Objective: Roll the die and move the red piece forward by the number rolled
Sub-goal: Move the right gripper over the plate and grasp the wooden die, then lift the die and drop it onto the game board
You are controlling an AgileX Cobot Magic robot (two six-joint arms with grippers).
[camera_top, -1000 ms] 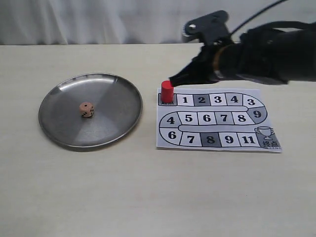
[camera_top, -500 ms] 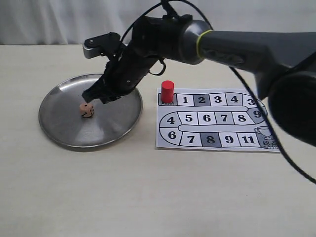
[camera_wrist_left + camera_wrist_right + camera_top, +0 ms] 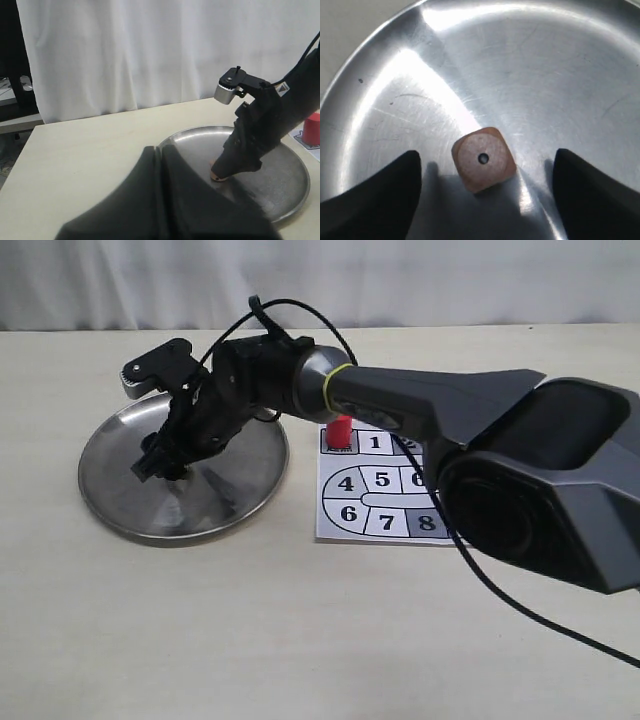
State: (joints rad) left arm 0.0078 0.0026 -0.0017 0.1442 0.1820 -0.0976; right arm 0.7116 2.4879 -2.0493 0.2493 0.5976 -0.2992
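Observation:
The die (image 3: 483, 160), a tan cube with one dark pip facing the right wrist camera, lies on the metal plate (image 3: 520, 60). My right gripper (image 3: 485, 167) is open, with a dark finger on each side of the die and clear gaps between. In the exterior view this gripper (image 3: 160, 465) reaches across onto the plate (image 3: 120, 510) and hides the die. A sliver of the die (image 3: 217, 175) shows under it in the left wrist view. The red piece (image 3: 341, 430) stands on the board's start square. My left gripper (image 3: 160, 149) is shut and empty well above table height.
The paper game board (image 3: 370, 505) with numbered squares lies to the right of the plate, partly covered by the right arm (image 3: 420, 395). A white curtain closes off the far side of the table.
The right arm has swung left from above the board to the plate and come down, so that its open fingers now flank the die. The die and red piece have not moved.

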